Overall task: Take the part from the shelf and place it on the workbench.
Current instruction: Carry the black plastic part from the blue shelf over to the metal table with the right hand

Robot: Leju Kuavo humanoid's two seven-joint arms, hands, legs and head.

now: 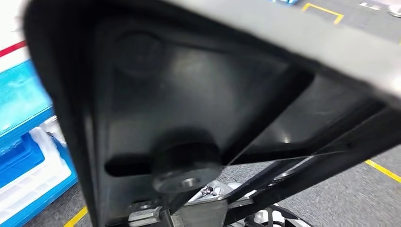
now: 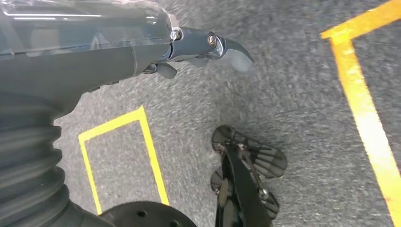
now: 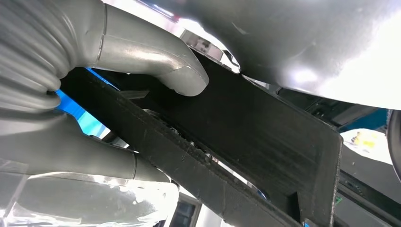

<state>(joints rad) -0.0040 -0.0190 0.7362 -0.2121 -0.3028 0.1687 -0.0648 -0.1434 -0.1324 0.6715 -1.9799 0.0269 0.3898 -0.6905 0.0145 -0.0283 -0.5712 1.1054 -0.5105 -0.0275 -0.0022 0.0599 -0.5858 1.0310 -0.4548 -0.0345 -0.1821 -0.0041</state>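
Black moulded part point(image 1: 189, 118) was held close under the head camera, carried clear of the blue shelf bins point(image 1: 23, 142) at 9 o'clock | right hand point(image 3: 94, 94) was clamped on its edge, thumb pressed flat | left hand point(image 2: 142, 52) hung over the grey floor point(image 2: 293, 94), grip state could not be told | workbench placement judged pending.

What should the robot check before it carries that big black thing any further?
1. Right hand holds the black part: ok, thumb pressed on it.
2. Left hand free: ok, it hangs over the grey floor holding nothing.
3. Head view ahead clear: not ok, the part covers most of it.
4. Workbench in sight: cannot tell.
5. Distance from blue bins: cannot tell, blurred.
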